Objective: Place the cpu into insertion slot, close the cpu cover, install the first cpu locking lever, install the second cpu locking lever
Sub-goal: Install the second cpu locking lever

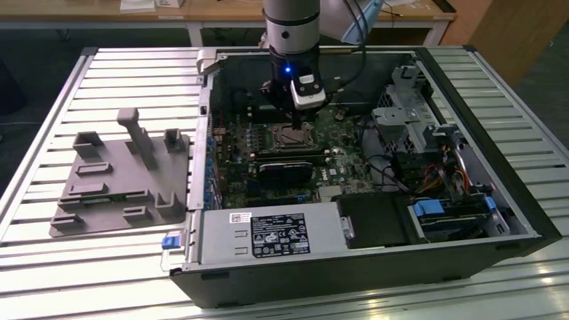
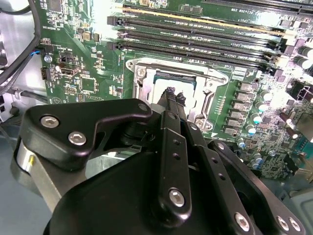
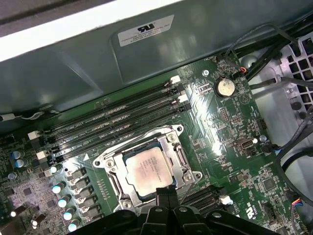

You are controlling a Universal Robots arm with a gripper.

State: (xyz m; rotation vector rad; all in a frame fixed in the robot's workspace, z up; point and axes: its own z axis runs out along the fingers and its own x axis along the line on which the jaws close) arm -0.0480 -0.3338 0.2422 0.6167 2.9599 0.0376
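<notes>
1. The gripper (image 1: pixel 296 124) hangs low inside the open computer case (image 1: pixel 498 200), its tips just above the insertion slot (image 3: pixel 146 169) on the green board (image 3: pixel 215 137).
2. The fingers (image 2: pixel 171 95) look pressed together with nothing between them.
3. The cpu (image 3: pixel 146 170) already lies flat in the slot, its silvery face up, framed by the cpu cover (image 3: pixel 178 157), which seems to be down around it.
4. The chip is square, so no long side; its edges run parallel to the memory slots (image 3: pixel 112 128).
5. I'd say lever work here calls for slow, steady pressure, keeping the tips off the chip's face.
</notes>
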